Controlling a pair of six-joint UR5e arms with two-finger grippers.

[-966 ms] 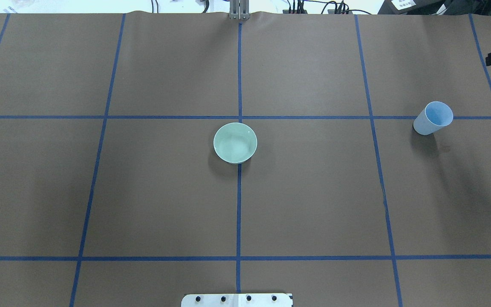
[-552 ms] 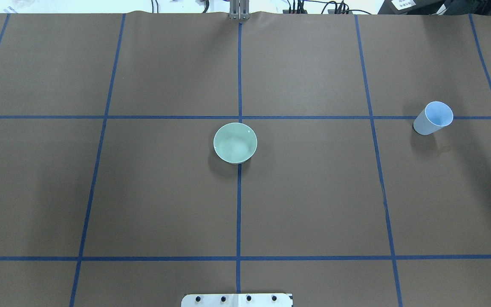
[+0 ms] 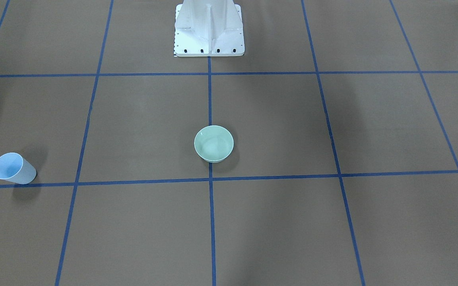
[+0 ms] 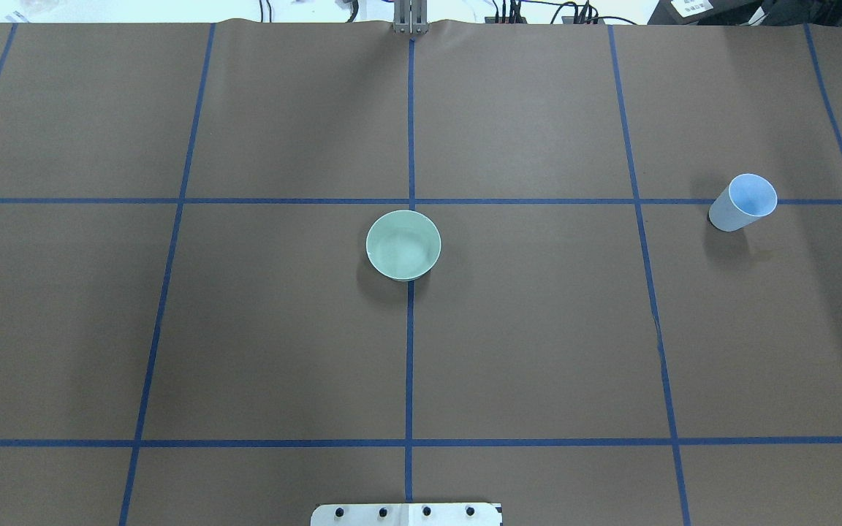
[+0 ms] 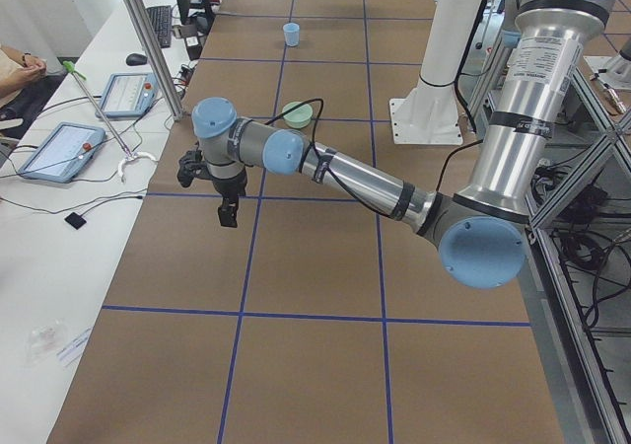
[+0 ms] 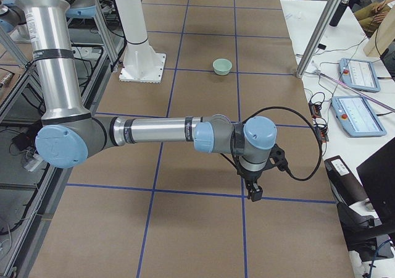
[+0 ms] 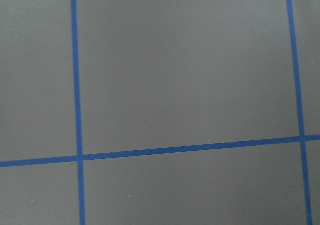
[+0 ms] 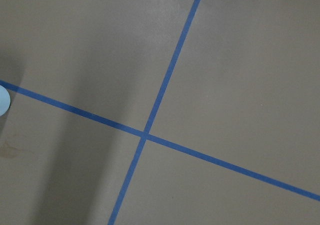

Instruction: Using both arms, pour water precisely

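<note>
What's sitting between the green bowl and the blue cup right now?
Nothing stands there. In the overhead view, only bare brown table cover and one blue tape line lie between the bowl and the cup.

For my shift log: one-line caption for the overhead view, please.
Green bowl at the table's centre, blue cup standing far off to its right.
</note>
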